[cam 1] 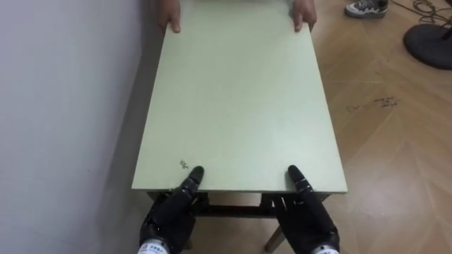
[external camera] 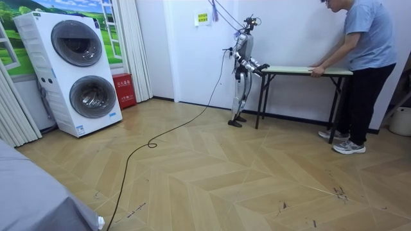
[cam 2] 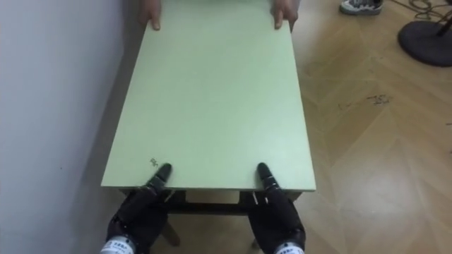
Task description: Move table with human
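Left eye view: the desk point(cam 1: 233, 106) has a plain pale green top on a dark frame, with a small dark mark point(cam 1: 183, 165) near its near left corner. Its left edge runs just beside a white wall point(cam 1: 63, 106). At the near edge the left hand point(cam 1: 169, 215) clamps the desk by the left corner, thumb laid on the top and the rest tucked under the edge. The right hand point(cam 1: 309, 220) clamps the same edge by the right corner in the same way. At the far edge a person's hand point(cam 1: 169, 17) holds the left corner and a second hand point(cam 1: 304, 17) the right corner. Right of the desk lies a wooden parquet floor point(cam 1: 395, 155) with a sneaker point(cam 1: 366, 7) and a round black stand base point(cam 1: 431, 44). In the room view a stacked washer and dryer point(external camera: 80, 70) stands at the left. The robot stands upright at one end of the desk, and the person point(external camera: 363, 58) leans over the other end.
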